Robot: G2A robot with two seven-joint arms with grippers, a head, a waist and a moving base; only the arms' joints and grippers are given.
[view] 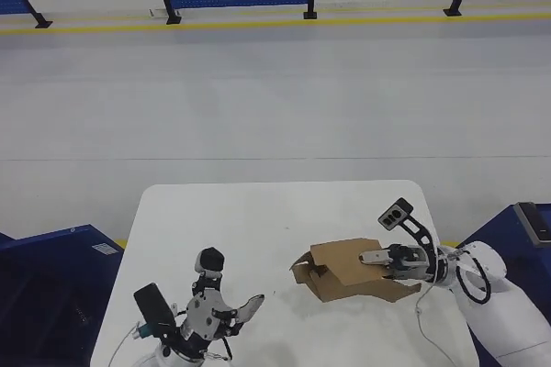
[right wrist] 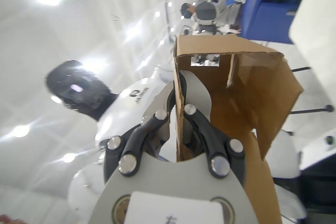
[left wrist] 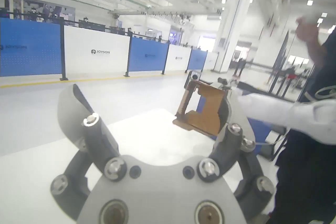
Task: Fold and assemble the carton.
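A brown cardboard carton (view: 347, 269), partly opened with loose flaps, is held up over the right half of the white table (view: 257, 220). My right gripper (view: 376, 259) comes in from the carton's right side and is shut on one of its walls. In the right wrist view the two fingers (right wrist: 194, 89) pinch that wall's edge, and the carton's (right wrist: 249, 83) hollow inside opens beyond them. My left gripper (view: 230, 289) sits near the table's front edge, left of the carton and apart from it, open and holding nothing. The left wrist view looks between its spread fingers (left wrist: 78, 112) toward the carton (left wrist: 203, 110).
Blue bins stand beside the table on the left (view: 46, 275) and on the right (view: 523, 239). The table's left and far parts are bare white surface. Grey floor lies beyond the far edge, with blue and white barriers (left wrist: 97, 51) at the back.
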